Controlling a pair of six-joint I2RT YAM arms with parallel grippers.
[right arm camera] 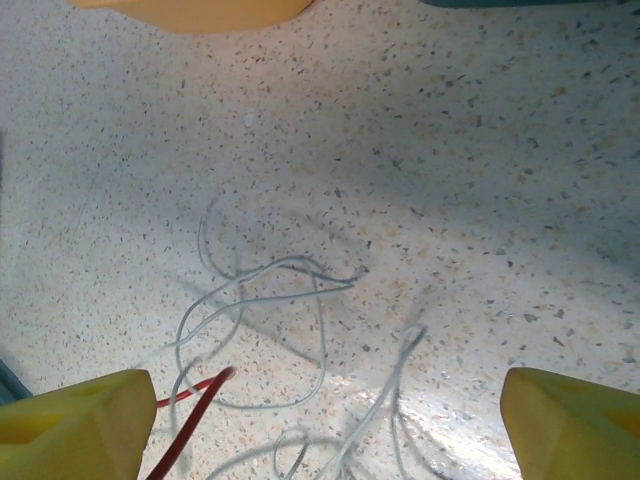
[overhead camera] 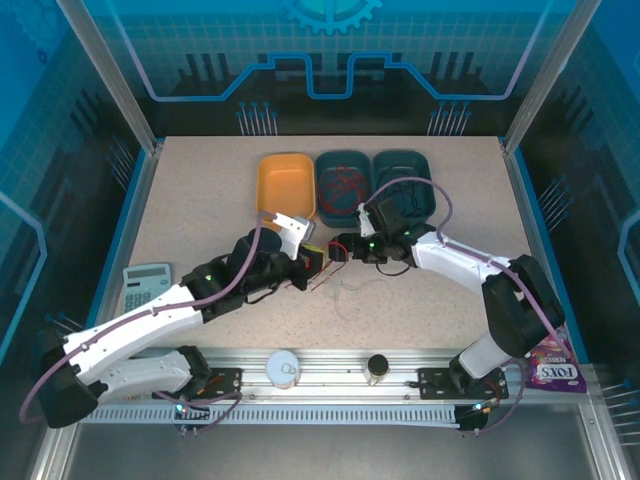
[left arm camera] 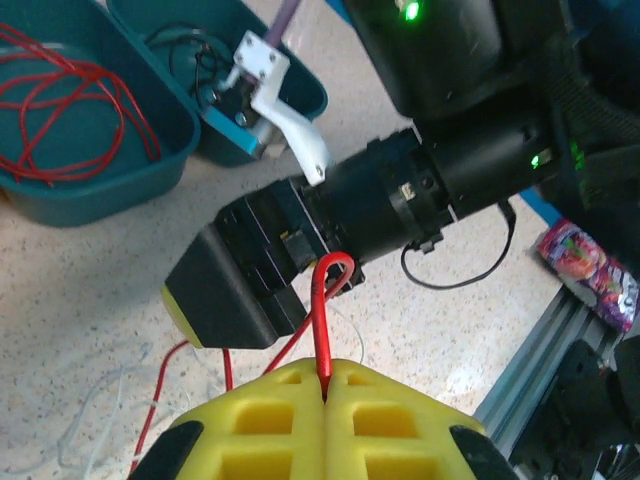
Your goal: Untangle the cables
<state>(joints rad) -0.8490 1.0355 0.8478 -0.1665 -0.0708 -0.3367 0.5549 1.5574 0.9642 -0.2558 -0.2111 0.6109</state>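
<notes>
The left gripper (left arm camera: 325,395) was pinched tight on a red cable (left arm camera: 321,310) in the middle of the table (overhead camera: 200,200). The right gripper (right arm camera: 320,420) was open wide over the pale cable (right arm camera: 290,290), which lay loose and curly on the table.
</notes>
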